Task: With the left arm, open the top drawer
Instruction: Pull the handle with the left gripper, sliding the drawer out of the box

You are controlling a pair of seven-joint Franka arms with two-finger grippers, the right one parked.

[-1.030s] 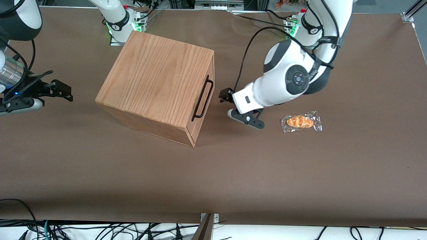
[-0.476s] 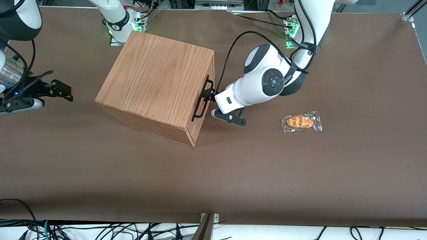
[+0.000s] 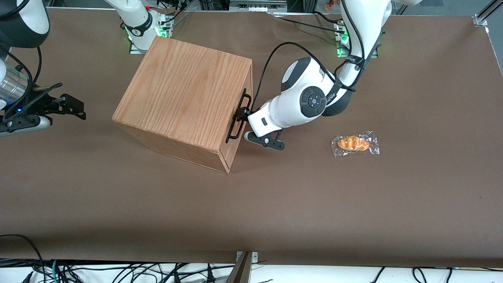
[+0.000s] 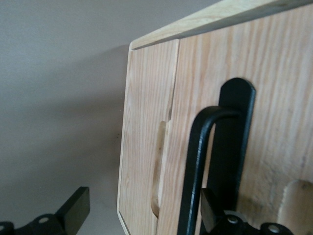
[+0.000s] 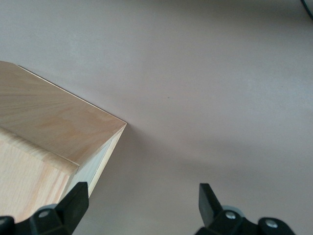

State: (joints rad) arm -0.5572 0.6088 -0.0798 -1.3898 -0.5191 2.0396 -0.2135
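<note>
Approach looks finished, pull not begun. In the front view the oak-grain wooden box cabinet (image 3: 184,94) sits on the brown table (image 3: 275,220) at about ten o'clock from its middle. Its shallow light-wood top drawer (image 3: 247,84) is flush with the cabinet face, with no paler inside showing. The small black two-finger gripper (image 3: 240,116) of the white left arm (image 3: 306,98) is at the long thin black U-shaped metal handle (image 3: 237,125). A wrapped orange bread roll (image 3: 355,144) lies well apart, at roughly three o'clock from the gripper.

In the left wrist view the gripper (image 4: 142,208) stands wide open, clasping nothing. The handle (image 4: 195,166) runs between its fingers (image 4: 73,210), close against one of them. The drawer (image 4: 279,88) front shows straight grain and a tight seam beside it. What remains, I judge, is closing on the bar and drawing it outward.

The right wrist view shows only a cabinet (image 5: 49,122) corner.
</note>
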